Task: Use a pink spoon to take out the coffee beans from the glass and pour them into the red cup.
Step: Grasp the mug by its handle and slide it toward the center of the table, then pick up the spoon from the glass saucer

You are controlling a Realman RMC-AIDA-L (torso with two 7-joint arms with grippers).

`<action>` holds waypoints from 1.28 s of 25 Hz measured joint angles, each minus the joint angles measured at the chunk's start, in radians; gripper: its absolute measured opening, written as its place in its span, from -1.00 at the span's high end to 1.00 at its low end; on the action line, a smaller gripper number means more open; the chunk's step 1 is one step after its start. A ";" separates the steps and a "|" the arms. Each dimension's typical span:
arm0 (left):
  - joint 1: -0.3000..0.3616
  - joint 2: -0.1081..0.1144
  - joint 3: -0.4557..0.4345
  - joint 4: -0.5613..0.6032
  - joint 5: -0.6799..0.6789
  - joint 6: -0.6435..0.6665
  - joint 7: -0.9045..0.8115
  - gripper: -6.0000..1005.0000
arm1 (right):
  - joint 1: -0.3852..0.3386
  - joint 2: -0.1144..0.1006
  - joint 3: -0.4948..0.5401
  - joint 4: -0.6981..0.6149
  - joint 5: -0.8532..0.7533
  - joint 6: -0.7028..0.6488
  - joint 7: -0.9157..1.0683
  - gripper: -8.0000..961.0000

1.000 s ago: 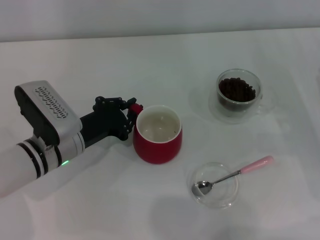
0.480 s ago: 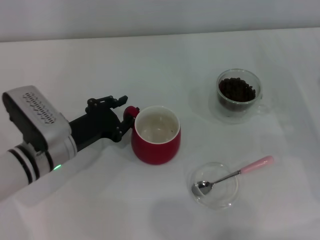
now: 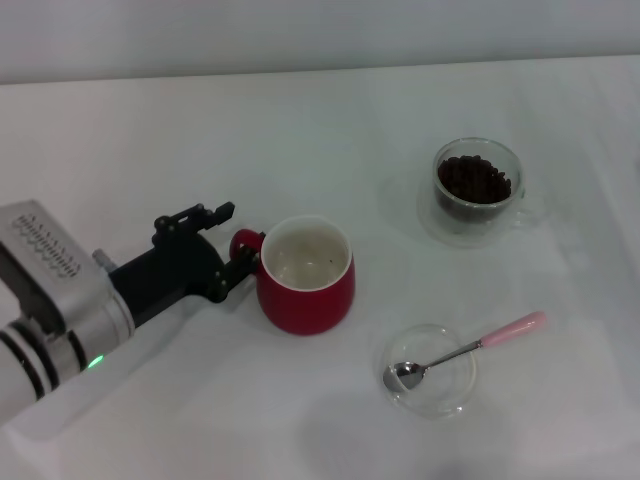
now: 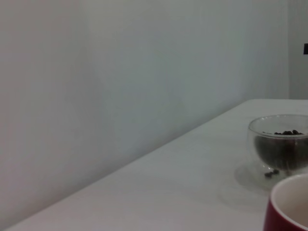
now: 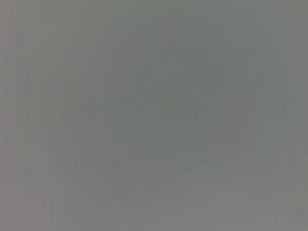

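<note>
The red cup (image 3: pixel 303 293) stands left of the table's middle, white inside, its small handle turned toward my left gripper (image 3: pixel 232 240). The gripper's black fingers are spread, and the handle sits at the tips, by the lower finger. The glass (image 3: pixel 478 215) with the coffee beans (image 3: pixel 475 180) stands at the back right. The pink spoon (image 3: pixel 470 347) lies with its metal bowl in a shallow clear dish (image 3: pixel 445 395), handle pointing right. The left wrist view shows the cup's rim (image 4: pixel 288 207) and the glass (image 4: pixel 281 147). The right gripper is out of view.
White table (image 3: pixel 320 130) with a pale wall behind it. The right wrist view is a plain grey blur.
My left gripper has drawn back to the left and toward me. The red cup slid slightly left and turned, so its handle swung round toward the gripper.
</note>
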 joint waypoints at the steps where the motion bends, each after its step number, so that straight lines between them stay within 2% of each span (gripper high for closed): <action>1: 0.010 0.000 0.002 0.000 0.001 -0.007 0.000 -0.04 | -0.002 0.000 0.000 0.000 0.000 0.002 0.008 -0.21; 6: 0.056 0.001 0.005 0.015 0.002 -0.031 0.000 -0.06 | -0.008 0.000 0.000 0.001 0.000 0.008 0.058 -0.21; 12: 0.076 0.001 0.006 0.020 0.002 -0.045 0.000 -0.06 | -0.016 -0.001 -0.004 0.013 -0.002 0.009 0.067 -0.20; 18: 0.171 0.002 0.017 0.071 0.005 -0.203 0.000 -0.06 | -0.040 -0.002 -0.065 0.000 -0.003 0.024 0.152 -0.20; 25: 0.262 0.002 0.009 0.137 -0.036 -0.366 0.000 -0.06 | -0.115 -0.006 -0.172 -0.088 -0.003 0.031 0.419 -0.19; 32: 0.319 0.004 0.008 0.187 -0.133 -0.463 0.000 -0.06 | -0.203 -0.012 -0.344 -0.193 -0.035 0.035 0.811 -0.18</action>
